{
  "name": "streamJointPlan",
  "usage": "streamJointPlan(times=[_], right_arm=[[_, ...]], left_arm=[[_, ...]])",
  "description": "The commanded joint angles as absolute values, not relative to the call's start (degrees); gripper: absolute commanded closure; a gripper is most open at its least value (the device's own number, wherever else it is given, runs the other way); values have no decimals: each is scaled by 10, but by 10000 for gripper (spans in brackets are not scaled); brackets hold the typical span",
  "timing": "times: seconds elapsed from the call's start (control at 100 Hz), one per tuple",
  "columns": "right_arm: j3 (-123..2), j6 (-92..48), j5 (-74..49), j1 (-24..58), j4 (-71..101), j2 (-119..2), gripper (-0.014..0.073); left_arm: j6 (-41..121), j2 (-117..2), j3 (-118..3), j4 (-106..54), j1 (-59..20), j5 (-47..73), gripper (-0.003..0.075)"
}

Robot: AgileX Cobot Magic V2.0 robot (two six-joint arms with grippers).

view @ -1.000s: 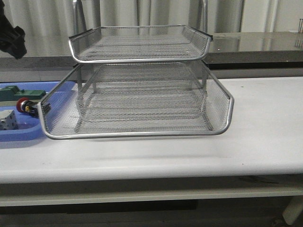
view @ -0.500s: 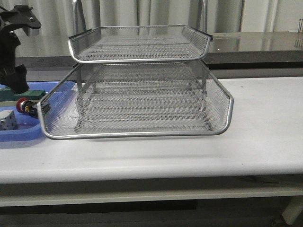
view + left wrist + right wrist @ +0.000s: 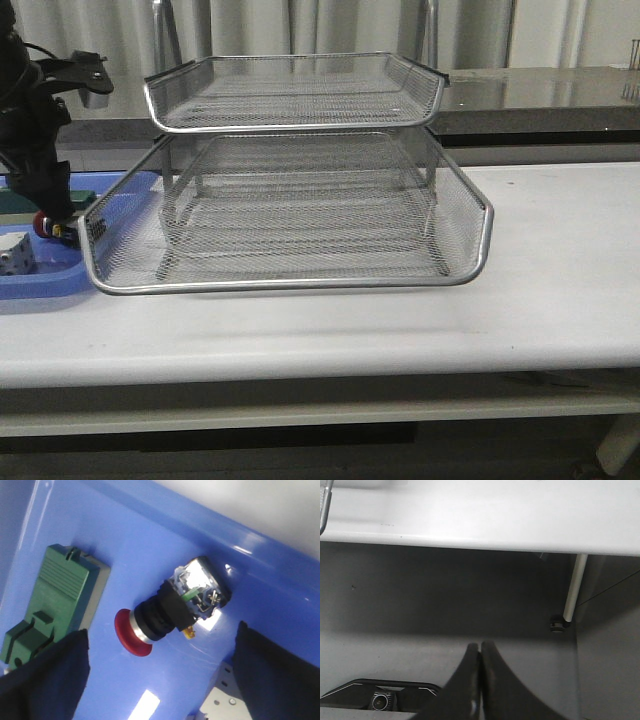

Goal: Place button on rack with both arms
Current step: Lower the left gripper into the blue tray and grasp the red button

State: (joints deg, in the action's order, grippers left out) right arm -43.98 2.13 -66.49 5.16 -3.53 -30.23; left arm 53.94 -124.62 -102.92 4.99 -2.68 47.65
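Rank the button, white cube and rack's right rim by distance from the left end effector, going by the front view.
1. Button: directly beneath the left end effector, in the blue tray.
2. White cube: just left of it, nearer the camera.
3. Rack's right rim: far to the right.

White table (image 3: 560,290): rack (image 3: 290,215), blue tray (image 3: 40,285) side by side.
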Motion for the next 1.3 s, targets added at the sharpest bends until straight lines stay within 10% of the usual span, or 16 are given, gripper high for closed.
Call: streamJointPlan(times=[0.0, 1.29], right_arm=[[-459, 21, -637, 50, -41, -305, 664], [-459, 21, -637, 50, -41, -305, 664]], left_arm=[[558, -1221, -1064, 33, -30, 481, 153], [609, -1304, -1107, 35, -31, 482, 154]])
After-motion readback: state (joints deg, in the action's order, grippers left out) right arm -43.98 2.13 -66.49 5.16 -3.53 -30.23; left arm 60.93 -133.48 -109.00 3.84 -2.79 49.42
